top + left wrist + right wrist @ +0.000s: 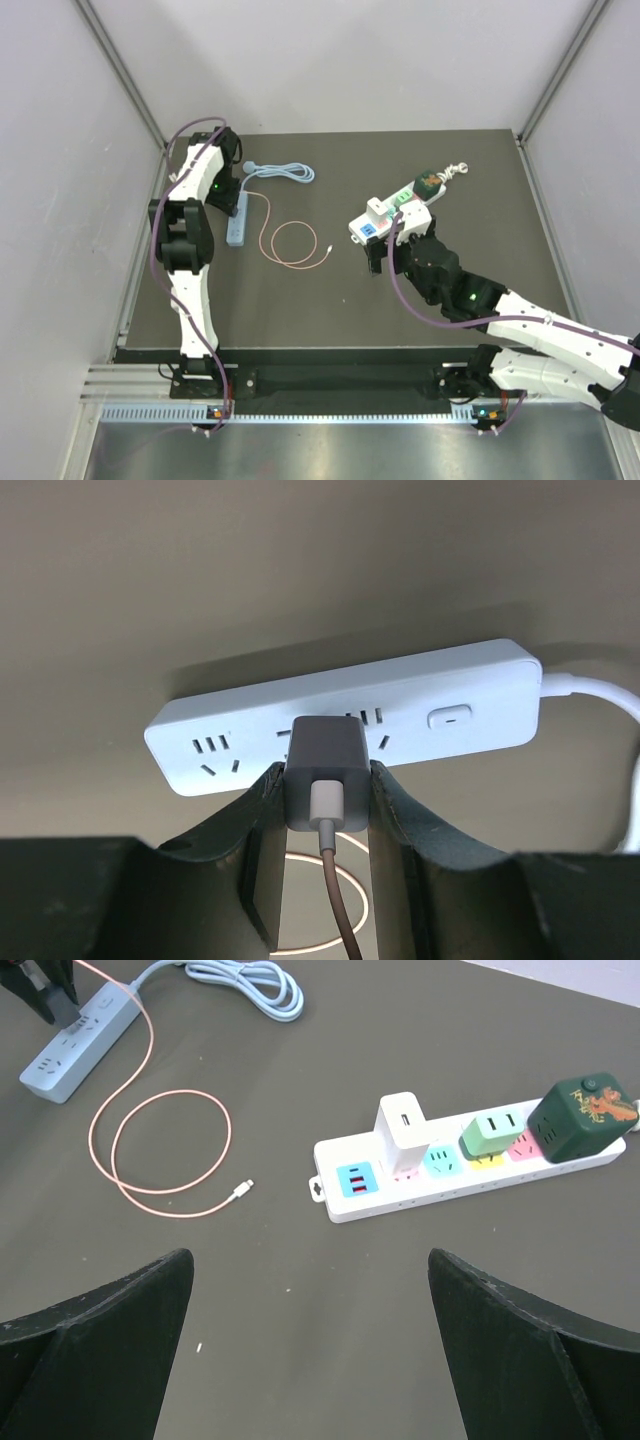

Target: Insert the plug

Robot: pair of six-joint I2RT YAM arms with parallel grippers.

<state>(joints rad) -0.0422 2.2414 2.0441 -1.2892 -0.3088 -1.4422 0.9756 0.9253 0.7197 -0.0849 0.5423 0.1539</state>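
Note:
In the left wrist view my left gripper (327,790) is shut on a grey charger plug (327,765) with a pink cable (340,900). The plug sits against the middle socket of a pale blue power strip (440,695). From above, the left gripper (228,192) is over that strip (237,225) at the table's left. My right gripper (385,262) is open and empty, hovering near a white multi-socket strip (392,212). In the right wrist view that strip (400,1195) holds a white charger (403,1125), a green adapter (495,1130) and a dark green cube adapter (582,1110).
The pink cable (290,240) loops on the dark mat between the two strips, its free connector (238,1189) lying loose. The blue strip's coiled cord (285,172) lies at the back left. White walls enclose the table.

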